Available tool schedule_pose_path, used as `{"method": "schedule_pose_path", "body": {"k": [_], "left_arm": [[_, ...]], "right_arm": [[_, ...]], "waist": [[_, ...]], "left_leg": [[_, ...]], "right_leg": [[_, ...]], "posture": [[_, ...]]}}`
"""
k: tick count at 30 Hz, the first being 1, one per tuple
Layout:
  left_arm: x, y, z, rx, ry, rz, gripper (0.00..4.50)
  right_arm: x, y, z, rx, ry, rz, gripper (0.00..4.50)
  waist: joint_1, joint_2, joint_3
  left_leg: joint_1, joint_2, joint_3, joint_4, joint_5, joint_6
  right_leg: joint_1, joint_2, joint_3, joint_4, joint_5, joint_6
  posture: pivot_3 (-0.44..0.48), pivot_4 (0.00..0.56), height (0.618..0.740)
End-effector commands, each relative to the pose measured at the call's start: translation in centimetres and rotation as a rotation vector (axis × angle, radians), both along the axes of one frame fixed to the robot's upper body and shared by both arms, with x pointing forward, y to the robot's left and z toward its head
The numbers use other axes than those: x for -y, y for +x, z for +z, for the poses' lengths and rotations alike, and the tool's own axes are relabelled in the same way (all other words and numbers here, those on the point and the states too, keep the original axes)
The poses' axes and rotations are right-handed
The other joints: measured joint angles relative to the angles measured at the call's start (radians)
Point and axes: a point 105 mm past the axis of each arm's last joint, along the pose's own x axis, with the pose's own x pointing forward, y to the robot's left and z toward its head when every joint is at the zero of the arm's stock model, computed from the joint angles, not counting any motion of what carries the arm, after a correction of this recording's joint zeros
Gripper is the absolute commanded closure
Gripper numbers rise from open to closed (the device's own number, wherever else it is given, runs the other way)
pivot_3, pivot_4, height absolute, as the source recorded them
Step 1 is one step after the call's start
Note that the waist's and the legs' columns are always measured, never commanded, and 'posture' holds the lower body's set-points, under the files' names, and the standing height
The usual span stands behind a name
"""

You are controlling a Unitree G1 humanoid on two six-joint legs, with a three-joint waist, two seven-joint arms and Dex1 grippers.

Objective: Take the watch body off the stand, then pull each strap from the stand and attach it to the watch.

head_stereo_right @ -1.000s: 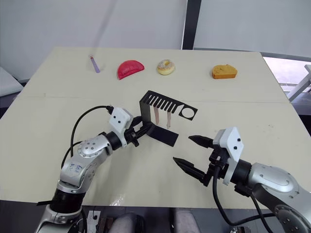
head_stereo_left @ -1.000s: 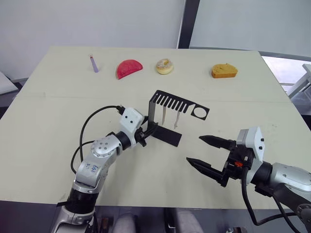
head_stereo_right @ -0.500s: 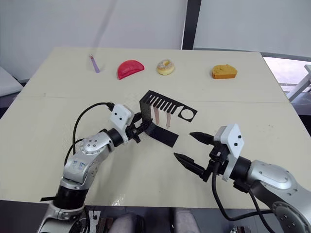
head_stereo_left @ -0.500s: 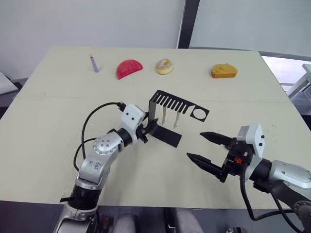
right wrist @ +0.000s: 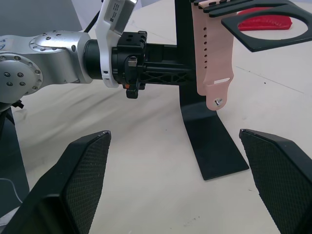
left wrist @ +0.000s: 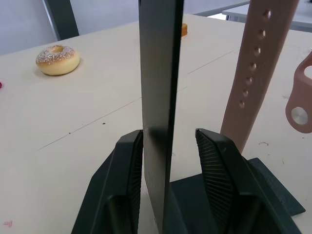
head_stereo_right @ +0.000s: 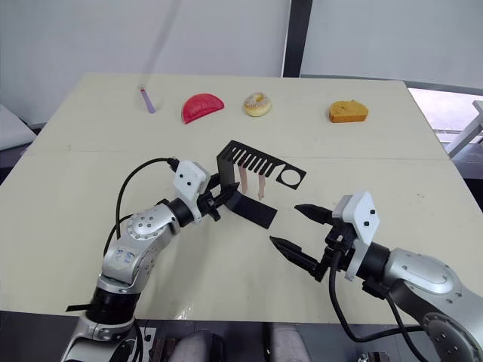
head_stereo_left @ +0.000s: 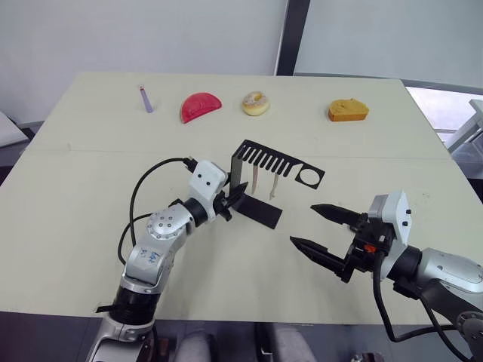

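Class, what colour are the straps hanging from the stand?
Pale pink straps, clearest in the right wrist view.

No legible text, label, brand, number or sign is to be found in any view. Small marks are seen on the left arm's silver housing (head_stereo_left: 143, 260), but they cannot be read.

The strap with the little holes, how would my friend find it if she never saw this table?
Start at the black stand in the middle of the table, with the left gripper at its upright. Two pink-tan straps hang from its comb-like top arm. Pick the strap with holes: a row of small holes runs down it, while the other strap ends in a metal stud.
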Motion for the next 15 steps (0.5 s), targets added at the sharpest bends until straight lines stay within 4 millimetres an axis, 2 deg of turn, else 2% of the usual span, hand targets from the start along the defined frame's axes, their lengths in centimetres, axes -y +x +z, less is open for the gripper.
{"method": "schedule_pose_path", "body": {"k": [1,3,4,15], "left_arm": [[0.23,-0.22,1.55,0.069,-0.013,-0.008,3.5],[0.32,-0.25,1.55,0.07,-0.014,-0.009,4.37],[0.37,-0.25,1.57,0.07,-0.015,-0.007,4.46],[1.16,-0.36,1.71,0.07,-0.02,0.0,4.46]], "right_arm": [[-0.05,-0.18,0.82,0.042,0.013,-0.009,0.0],[-0.04,-0.14,0.84,0.041,0.014,-0.009,0.0],[-0.05,-0.14,0.84,0.041,0.014,-0.009,0.0],[-0.15,-0.27,0.8,0.042,0.014,-0.023,0.0]], "waist": [[0.0,0.0,0.0],[0.0,0.0,0.0],[0.001,0.0,0.0],[0.001,0.0,0.0]], "left_leg": [[0.0,0.0,0.0,0.0,0.0,0.0],[0.0,0.0,0.0,0.0,0.0,0.0],[0.0,0.0,0.0,0.0,0.0,0.0],[0.0,0.0,0.0,0.0,0.0,0.0]], "right_leg": [[0.0,0.0,0.0,0.0,0.0,0.0],[0.0,0.0,0.0,0.0,0.0,0.0],[0.0,0.0,0.0,0.0,0.0,0.0],[0.0,0.0,0.0,0.0,0.0,0.0]], "posture": [[0.0,0.15,0.737],[0.0,0.15,0.737],[0.0,0.15,0.737],[0.0,0.15,0.737]]}}
